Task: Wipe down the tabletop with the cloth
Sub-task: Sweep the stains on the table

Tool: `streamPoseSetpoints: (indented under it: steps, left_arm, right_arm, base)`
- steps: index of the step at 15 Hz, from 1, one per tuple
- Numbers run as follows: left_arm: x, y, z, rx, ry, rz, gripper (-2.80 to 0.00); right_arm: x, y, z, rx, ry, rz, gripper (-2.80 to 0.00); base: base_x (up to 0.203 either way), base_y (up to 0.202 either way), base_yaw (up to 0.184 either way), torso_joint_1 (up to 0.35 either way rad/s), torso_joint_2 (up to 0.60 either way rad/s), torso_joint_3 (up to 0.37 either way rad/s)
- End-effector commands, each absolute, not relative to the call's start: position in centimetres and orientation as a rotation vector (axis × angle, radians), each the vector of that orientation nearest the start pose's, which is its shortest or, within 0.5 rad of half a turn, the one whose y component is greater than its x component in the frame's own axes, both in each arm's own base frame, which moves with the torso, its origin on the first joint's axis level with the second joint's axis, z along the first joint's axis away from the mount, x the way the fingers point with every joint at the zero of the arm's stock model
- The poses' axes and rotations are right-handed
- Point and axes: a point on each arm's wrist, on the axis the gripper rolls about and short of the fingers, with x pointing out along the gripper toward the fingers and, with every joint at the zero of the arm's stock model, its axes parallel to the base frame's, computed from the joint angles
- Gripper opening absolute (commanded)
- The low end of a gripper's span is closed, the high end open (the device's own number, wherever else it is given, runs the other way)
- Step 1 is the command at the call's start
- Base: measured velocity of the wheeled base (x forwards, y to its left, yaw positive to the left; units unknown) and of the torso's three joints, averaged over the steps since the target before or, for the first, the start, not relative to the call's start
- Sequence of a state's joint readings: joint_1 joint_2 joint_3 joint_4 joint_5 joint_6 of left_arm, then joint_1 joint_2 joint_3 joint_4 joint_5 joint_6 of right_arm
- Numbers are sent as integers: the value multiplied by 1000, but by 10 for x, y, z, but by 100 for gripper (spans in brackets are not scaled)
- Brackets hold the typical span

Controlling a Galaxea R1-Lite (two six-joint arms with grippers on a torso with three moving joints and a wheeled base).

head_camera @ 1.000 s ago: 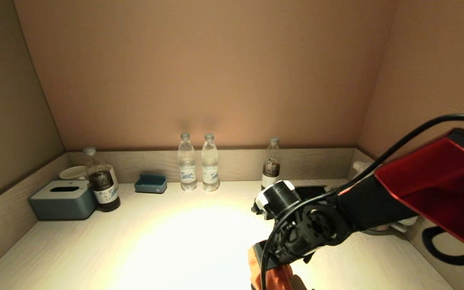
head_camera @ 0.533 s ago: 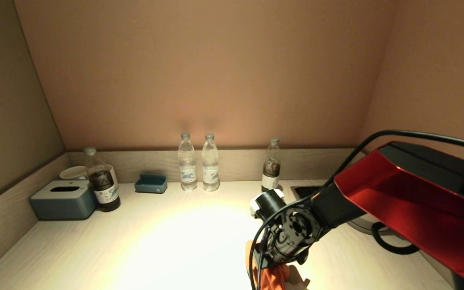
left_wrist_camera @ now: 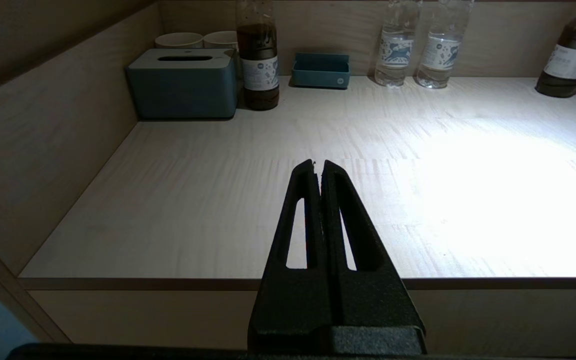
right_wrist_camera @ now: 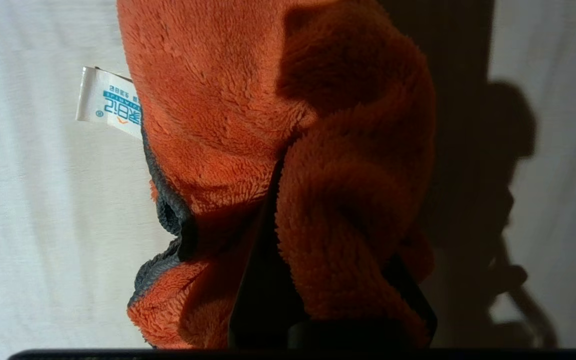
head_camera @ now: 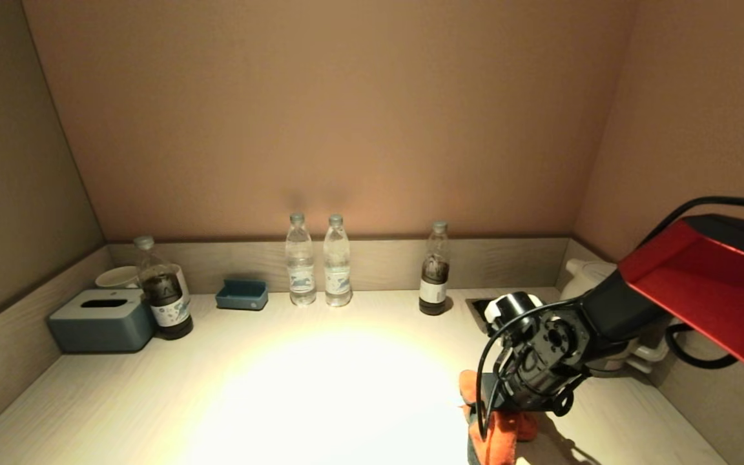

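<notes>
Right gripper (head_camera: 498,420) is clenched on the cloth (head_camera: 498,436), low over the near right part of the tabletop (head_camera: 281,387). In the right wrist view the orange terry bunches around the dark fingers, its dark edge and white tag (right_wrist_camera: 108,102) hanging to one side; the wad appears to rest on the pale surface, though actual contact cannot be confirmed. Grip near the middle of the bundle leaves loose folds beneath, which in my judgement suits a wiping pass.

Left gripper (left_wrist_camera: 318,167) sits with its jaws pressed together and holding nothing, off the front edge on the left, evidently parked.

Other items stand along the rear rim, leaving the centre open: tissue box (head_camera: 102,320), dark-filled bottle (head_camera: 164,290), small blue tray (head_camera: 241,294), two clear water bottles (head_camera: 318,261), another dark bottle (head_camera: 434,271). A white kettle (head_camera: 588,278) occupies the right rear corner.

Assessment: wiping is in progress; the left and central areas appear to await coverage. Risk: striking the nearby dark bottle.
</notes>
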State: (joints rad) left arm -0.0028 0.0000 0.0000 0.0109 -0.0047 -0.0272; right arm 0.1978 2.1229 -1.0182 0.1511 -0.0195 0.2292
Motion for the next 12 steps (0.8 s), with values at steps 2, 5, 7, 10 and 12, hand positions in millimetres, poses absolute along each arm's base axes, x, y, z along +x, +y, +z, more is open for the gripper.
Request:
streamPoseSetpoints:
  steps: [2,5,7,10,12]
  left_arm:
    - [-23,0,74,-28,11,-8,-280]
    - [-23,0,74,-28,11,-8,-280]
    - [-23,0,74,-28,11,-8,-280]
    - [-23,0,74,-28,11,-8,-280]
    - [-23,0,74,-28,11,-8,-280]
  right_arm:
    - [330,6,45,73,1238,-63,-280]
    - [319,-30,53,78,1228,-96,-280]
    - [305,-41,60,92,1222,-80,-280]
    - [281,-45,65,83,1238,-70,-280]
    - [270,-45,68,83,1238,-58,-280]
  base:
    - [0,0,0,0,0,0]
    - [0,0,0,0,0,0]
    - [0,0,0,0,0,0]
    - [0,0,0,0,0,0]
    - [0,0,0,0,0,0]
